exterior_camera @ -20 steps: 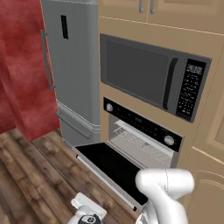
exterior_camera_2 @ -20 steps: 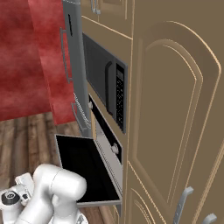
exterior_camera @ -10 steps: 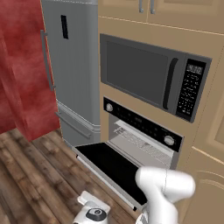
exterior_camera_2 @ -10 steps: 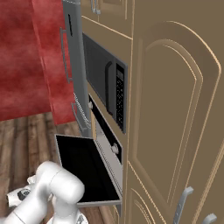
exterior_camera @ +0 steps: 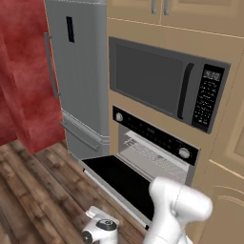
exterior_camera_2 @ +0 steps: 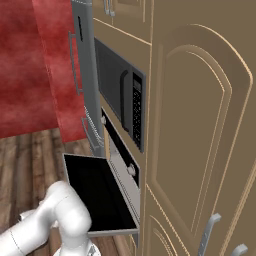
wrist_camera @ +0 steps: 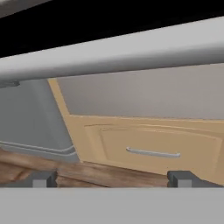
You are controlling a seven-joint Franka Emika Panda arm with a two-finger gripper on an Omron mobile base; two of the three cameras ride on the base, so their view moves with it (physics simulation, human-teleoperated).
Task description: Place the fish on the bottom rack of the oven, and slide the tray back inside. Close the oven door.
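Built-in oven point(exterior_camera: 157, 143) set in tan cabinetry, directly below the dark microwave point(exterior_camera: 164, 83) and just right of the tall grey fridge point(exterior_camera: 78, 76). Black control strip across the top with a round silver knob at each end. Oven door point(exterior_camera: 121, 181) only partly lowered, tilted out over the wooden floor point(exterior_camera: 33, 190) with its front edge still raised: dark glass panel with a pale steel edge. Seen from above in the right base view, same door point(exterior_camera_2: 97, 192) jutting out from the cabinet front, glossy black on top. Inside the lit cavity, silver wire rack point(exterior_camera: 155, 157) sitting near the bottom, running nearly the full width of the opening, back within the cavity rather than out over the door. Nothing recognisable as the fish on the rack or door; cannot tell where it is.

Hand point(wrist_camera: 112, 178) low down, beneath the front edge of the open door, fingertips point(wrist_camera: 41, 178) spread wide apart, nothing between them. Long silver bar handle point(wrist_camera: 109, 50) crossing the top of the hand view, with a tan drawer front point(wrist_camera: 153, 146) and its small metal pull beyond, under the door. White wrist low near the floor in the left base view, just off the door's front edge.
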